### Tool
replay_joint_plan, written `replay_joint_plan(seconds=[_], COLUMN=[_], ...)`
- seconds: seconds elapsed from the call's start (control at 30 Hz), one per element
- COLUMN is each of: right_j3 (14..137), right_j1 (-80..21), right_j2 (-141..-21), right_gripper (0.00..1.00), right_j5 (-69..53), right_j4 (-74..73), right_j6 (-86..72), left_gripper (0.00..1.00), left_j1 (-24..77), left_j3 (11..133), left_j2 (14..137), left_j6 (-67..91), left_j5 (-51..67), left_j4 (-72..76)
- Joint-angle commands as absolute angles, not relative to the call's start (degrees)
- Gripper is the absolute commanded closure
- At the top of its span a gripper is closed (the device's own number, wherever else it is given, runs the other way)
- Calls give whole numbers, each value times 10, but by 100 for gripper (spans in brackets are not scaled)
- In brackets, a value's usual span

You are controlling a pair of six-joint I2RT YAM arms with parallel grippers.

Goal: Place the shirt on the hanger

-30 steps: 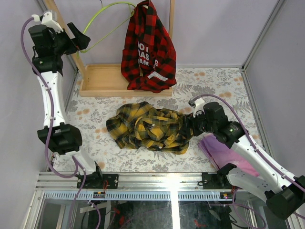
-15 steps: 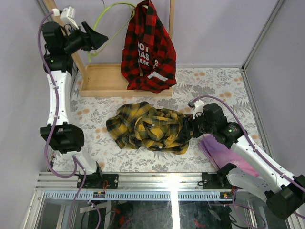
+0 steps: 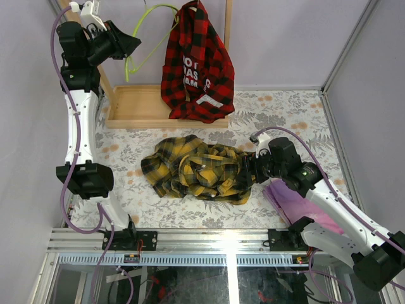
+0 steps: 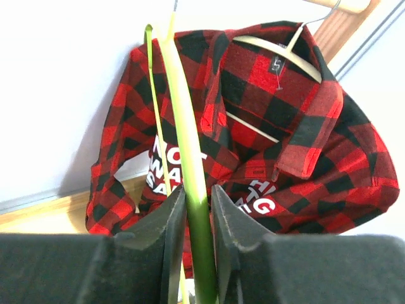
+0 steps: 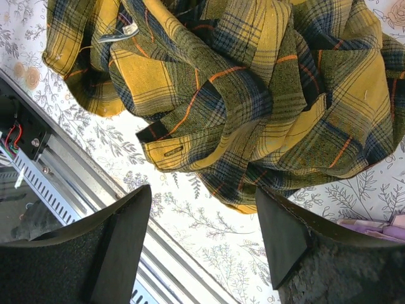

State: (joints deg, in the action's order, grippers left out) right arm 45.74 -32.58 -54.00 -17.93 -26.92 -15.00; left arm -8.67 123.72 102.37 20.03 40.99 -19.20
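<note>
The shirt, a yellow and dark green plaid flannel with thin red lines, lies crumpled in the middle of the flower-patterned table in the top view. The right gripper is at its right edge, beside a purple cloth. High at the left, the left gripper is at the lime-green plastic hanger on the wooden rack.

In the left wrist view, the left gripper has its pads against both sides of the hanger, so it grips the broad plastic arm. A red-and-black plaid shirt hangs behind.

In the right wrist view, the right gripper is wide open and holds nothing. The shirt lies just beyond its fingers.

I judge the shirt light, soft and limp. It will sag and unfold when lifted, so the collar or a shoulder seam looks the best hold, but the folds hide them.
</note>
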Motion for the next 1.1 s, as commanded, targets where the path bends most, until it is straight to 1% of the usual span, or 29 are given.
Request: replay_joint_plan(seconds=[0.0,0.17,0.3,0.47,0.6,0.7,0.83,0.93,1.07], right_j3=[459,458,455,452,449,447,449,462,493], right_j1=[-324,-324,-325,-324,-324,-324,-324,-324,-324], right_j2=[-540,-535,-531,-525,-523,-520,-517,-514,-512], right_gripper=[26,26,26,26,26,26,26,25,22], right_j5=[-200,-200,-197,-196,-195,-191,-184,-167,-125], right_j4=[-248,-250,-255,-257,-256,-253,-252,-257,-267], right_j6=[-166,-170,-173,-176,-177,-179,-179,-176,-189], left_gripper=[84,99,100,100,100,100,100,100,100], left_j1=[-87,-87,-88,-89,-88,-88,-87,-84,-37], left_j3=[1282,1307,1312,1279,1206,1126,1017,962,894], left_j2=[1010,988,965,911,853,798,729,692,633], left_j6=[211,218,220,200,190,191,212,225,214], left_j5=[380,348,320,240,196,177,195,218,174], left_j4=[-167,-166,-174,-197,-210,-211,-196,-205,-216])
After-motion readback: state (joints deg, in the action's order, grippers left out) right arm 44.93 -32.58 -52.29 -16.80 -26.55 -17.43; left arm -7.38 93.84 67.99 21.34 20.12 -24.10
